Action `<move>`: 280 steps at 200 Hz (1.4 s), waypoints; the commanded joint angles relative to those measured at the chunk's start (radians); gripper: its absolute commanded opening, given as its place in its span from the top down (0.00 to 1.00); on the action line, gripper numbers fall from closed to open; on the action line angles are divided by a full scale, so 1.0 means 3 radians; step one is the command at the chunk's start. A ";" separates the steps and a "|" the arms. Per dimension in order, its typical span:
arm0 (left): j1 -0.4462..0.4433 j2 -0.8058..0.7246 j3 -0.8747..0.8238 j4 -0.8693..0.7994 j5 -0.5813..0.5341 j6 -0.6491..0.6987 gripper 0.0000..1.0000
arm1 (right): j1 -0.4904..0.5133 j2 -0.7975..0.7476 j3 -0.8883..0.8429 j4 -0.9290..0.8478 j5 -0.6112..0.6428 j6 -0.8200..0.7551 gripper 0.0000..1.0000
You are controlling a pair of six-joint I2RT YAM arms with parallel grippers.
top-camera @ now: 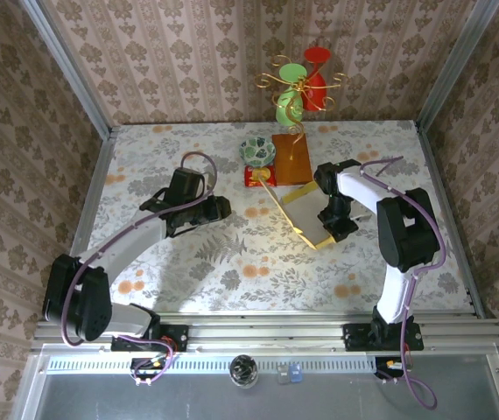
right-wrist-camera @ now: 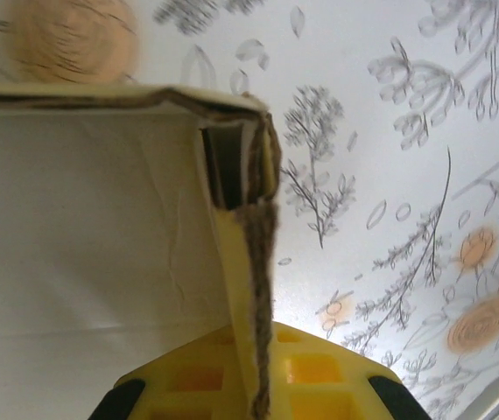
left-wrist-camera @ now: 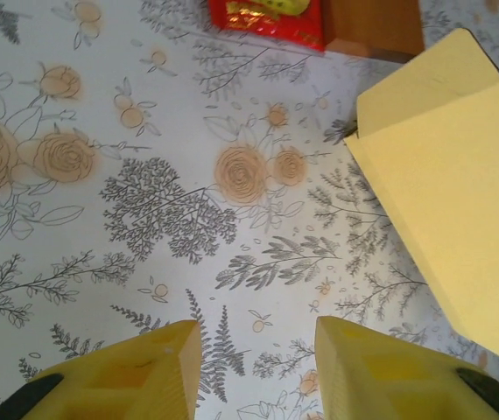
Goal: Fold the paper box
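Patterned beige wallpaper [top-camera: 188, 52] closes in three sides of the cell, and below it lies the surface [top-camera: 197, 262], covered in a pale cloth printed with grey foliage and orange roses.

The left arm [top-camera: 127, 249] reaches from its base at the near left edge toward the middle. The right arm [top-camera: 398, 236] rises at the near right and bends back inward toward the centre.

The paper box [top-camera: 306, 210] sits right of centre on the surface, partly raised. A long yellow edge runs diagonally, and a white inner face is turned up beside the right arm's wrist. In the left wrist view its yellow outer side [left-wrist-camera: 460, 210] stands at the right, well apart from that arm's fingertips.

Behind the box, at the far middle, lies an orange-brown board [top-camera: 291, 157]. Past it, against the back wall, stands a green and red goblet ornament [top-camera: 298, 87] wound with gold wire. A round green-and-white patterned bowl [top-camera: 256, 150] sits just left of the board, and a small red packet [top-camera: 258, 178] lies at the board's near left corner.

The left gripper [left-wrist-camera: 256, 337] hangs over bare cloth, its jaws apart with the printed surface visible between them. The right gripper [right-wrist-camera: 258, 385] has its jaws clamped on a wall of the box, whose brown cut edge runs down between the two yellow fingers [right-wrist-camera: 319, 372].
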 commanded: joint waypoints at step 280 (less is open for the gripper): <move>-0.0318 0.0485 0.0325 0.0407 0.0387 -0.0169 0.63 | -0.0157 -0.0747 -0.0987 0.1177 -0.0630 0.0593 0.47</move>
